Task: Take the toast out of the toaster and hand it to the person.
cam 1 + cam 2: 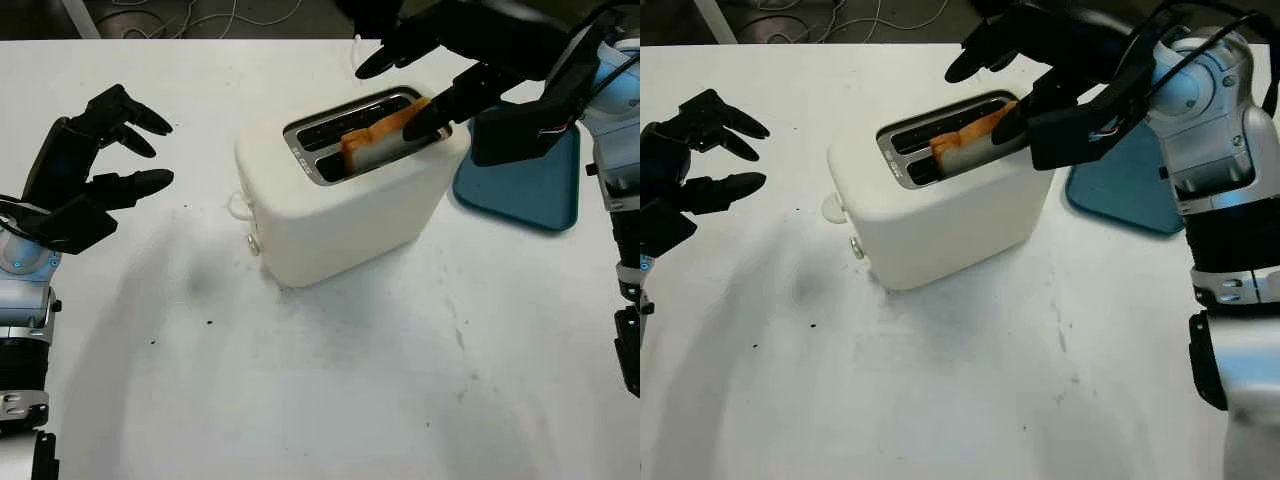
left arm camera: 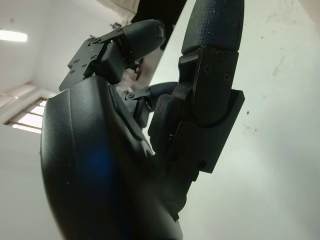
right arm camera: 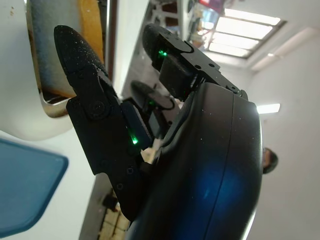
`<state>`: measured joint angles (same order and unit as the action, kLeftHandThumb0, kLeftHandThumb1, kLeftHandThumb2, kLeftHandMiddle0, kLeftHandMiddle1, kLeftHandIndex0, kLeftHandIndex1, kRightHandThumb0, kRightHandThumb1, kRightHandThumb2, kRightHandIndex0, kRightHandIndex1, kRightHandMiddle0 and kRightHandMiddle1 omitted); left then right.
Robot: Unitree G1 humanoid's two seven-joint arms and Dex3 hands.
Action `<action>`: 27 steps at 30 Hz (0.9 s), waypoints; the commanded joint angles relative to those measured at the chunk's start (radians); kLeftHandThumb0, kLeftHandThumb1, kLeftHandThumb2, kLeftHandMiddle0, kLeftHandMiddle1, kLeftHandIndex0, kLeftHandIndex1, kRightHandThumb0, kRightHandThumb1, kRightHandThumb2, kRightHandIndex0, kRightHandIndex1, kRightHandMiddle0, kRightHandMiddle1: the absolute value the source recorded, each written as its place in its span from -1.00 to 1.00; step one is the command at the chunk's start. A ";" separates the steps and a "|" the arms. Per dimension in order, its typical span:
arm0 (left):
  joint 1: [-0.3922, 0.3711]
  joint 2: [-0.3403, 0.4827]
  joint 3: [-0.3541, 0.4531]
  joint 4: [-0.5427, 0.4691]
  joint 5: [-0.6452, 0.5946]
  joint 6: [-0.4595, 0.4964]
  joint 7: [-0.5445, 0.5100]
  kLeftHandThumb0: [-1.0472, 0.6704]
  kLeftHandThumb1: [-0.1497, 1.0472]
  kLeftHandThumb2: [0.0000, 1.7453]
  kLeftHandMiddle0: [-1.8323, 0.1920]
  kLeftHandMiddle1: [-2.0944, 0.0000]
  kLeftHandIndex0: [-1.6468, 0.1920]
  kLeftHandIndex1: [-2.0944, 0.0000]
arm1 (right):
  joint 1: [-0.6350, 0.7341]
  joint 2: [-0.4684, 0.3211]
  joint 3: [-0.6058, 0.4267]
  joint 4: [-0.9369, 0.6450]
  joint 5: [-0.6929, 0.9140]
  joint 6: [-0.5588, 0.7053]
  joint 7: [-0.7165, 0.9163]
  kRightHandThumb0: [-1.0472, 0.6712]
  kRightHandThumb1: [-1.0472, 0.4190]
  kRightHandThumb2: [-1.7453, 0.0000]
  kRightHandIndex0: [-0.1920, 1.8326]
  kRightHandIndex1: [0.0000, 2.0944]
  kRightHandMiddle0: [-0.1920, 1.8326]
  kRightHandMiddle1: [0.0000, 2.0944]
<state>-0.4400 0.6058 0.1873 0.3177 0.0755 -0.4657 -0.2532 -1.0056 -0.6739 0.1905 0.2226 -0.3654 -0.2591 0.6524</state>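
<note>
Right hand [image 1: 415, 85]: you have it over the white toaster [image 1: 340, 205], one finger beside the toast [image 1: 385, 135], the others above the slots; nothing grasped yet, hand open. Toast: upright in the near slot, partly risen. Blue tray [image 1: 530, 190]: on the white table [image 1: 350, 380], just beyond the toaster's right end.

Left hand [image 1: 685, 160]: unladen, open, above the table well left of the toaster.

Right wrist: your finger [image 3: 82, 75] sits close by the toast [image 3: 92, 25] in its slot.
</note>
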 commanded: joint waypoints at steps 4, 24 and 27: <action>0.023 0.003 0.008 -0.007 0.003 -0.007 0.013 -1.00 0.79 -0.69 0.40 -0.33 0.47 -0.23 | 0.010 0.002 0.011 -0.014 0.006 0.013 0.029 -0.57 -0.62 1.00 -0.30 -0.41 -0.06 -1.00; 0.023 0.005 0.009 -0.007 -0.003 -0.007 0.008 -1.00 0.79 -0.70 0.40 -0.32 0.47 -0.23 | 0.022 0.028 0.027 0.033 0.033 -0.028 0.041 -0.49 -0.57 1.00 -0.17 -0.29 0.01 -0.97; 0.022 0.004 0.009 -0.008 -0.003 -0.006 0.008 -1.00 0.79 -0.70 0.40 -0.32 0.47 -0.23 | 0.031 0.029 0.034 0.030 0.023 -0.021 0.043 -0.42 -0.56 1.00 -0.15 -0.16 0.06 -0.95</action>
<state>-0.4362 0.6057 0.1884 0.3159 0.0755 -0.4643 -0.2531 -1.0034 -0.6483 0.2074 0.2465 -0.3416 -0.2700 0.6830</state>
